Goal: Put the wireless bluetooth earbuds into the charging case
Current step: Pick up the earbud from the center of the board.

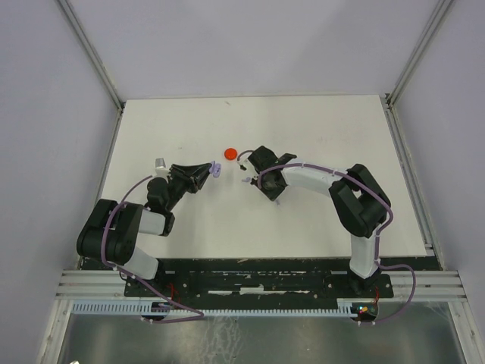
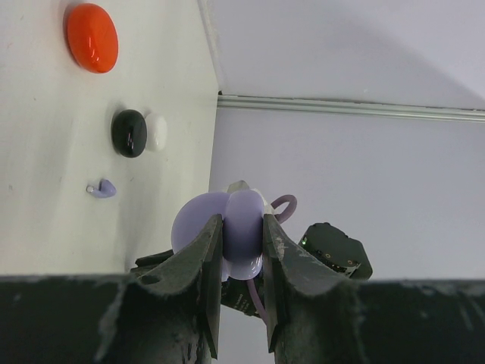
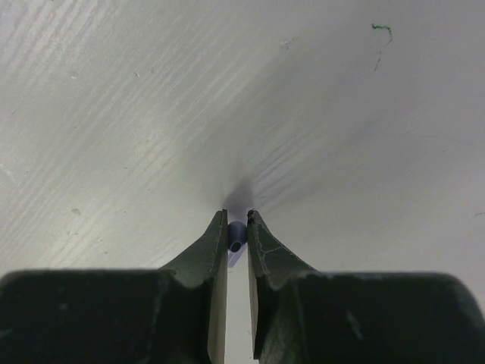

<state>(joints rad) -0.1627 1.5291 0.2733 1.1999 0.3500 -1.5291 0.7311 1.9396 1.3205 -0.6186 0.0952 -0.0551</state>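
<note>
Both jaws loaded; earbud outside case.
The left jaws clamp the lavender charging case [image 2: 193,227]; the right jaws, nearly shut, pinch a lavender earbud [image 3: 236,241] close to the white surface [image 3: 114,114].

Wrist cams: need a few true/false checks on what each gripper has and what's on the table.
1. The left gripper holds the lavender charging case between its fingers. True.
2. The right gripper is wide open over bare table. False: its jaws are pinched on a small lavender earbud.
3. A red disc lies on the table. True.
4. The black disc sits inside the case. False: it lies on the table, right beside a white disc.
5. A loose lavender earbud lies on the table, apart from the discs. True.
</note>
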